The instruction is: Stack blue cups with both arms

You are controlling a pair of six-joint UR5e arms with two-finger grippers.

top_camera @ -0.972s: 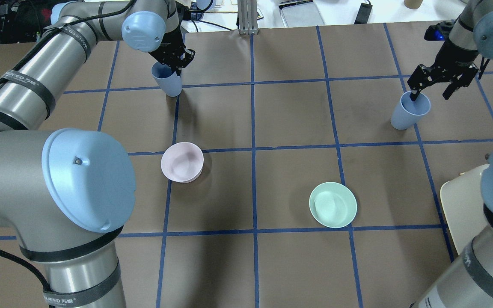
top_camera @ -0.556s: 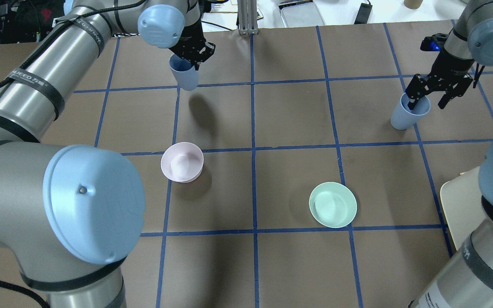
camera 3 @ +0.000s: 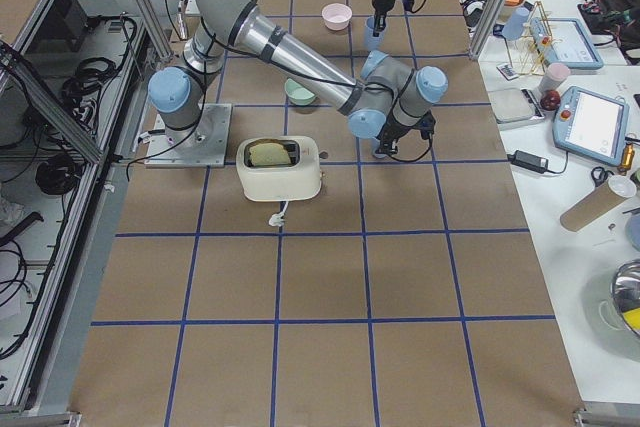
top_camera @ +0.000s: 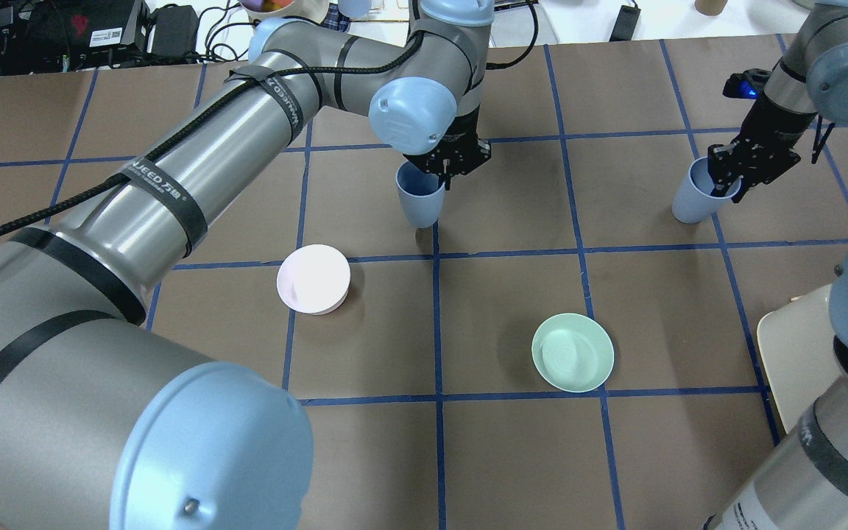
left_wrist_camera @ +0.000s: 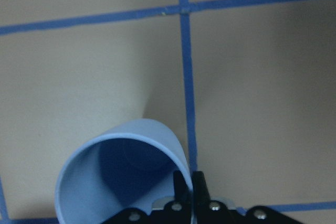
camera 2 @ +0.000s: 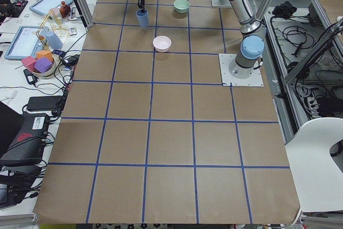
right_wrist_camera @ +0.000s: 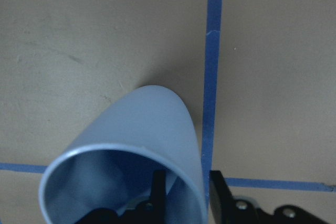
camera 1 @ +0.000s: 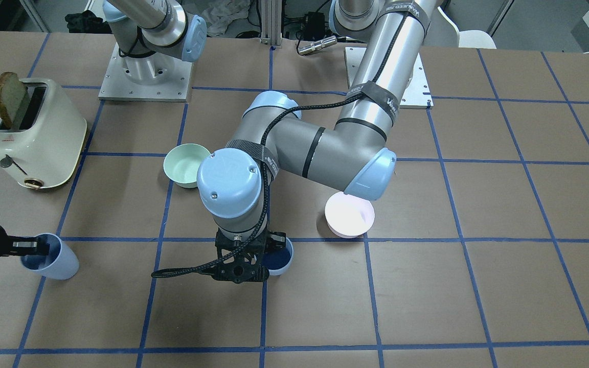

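Two blue cups are in view. My left gripper (top_camera: 444, 175) is shut on the rim of one blue cup (top_camera: 418, 202) and holds it upright, low over the table's centre line. The left wrist view shows the fingers pinching that cup's (left_wrist_camera: 121, 182) wall. The cup also shows in the front view (camera 1: 280, 260), partly under the wrist. The other blue cup (top_camera: 689, 202) stands at the far right. My right gripper (top_camera: 729, 184) is closing on its rim, with one finger inside and one outside the cup (right_wrist_camera: 152, 124).
A pale pink bowl (top_camera: 313, 280) sits left of centre, nearer my base than the held cup. A mint green bowl (top_camera: 573, 352) sits right of centre. A cream toaster (camera 1: 34, 135) with bread stands on my right. Clutter lies beyond the far edge.
My left arm has carried its cup from the far left to the table's centre line. My right gripper's jaws have narrowed around the right cup's rim.
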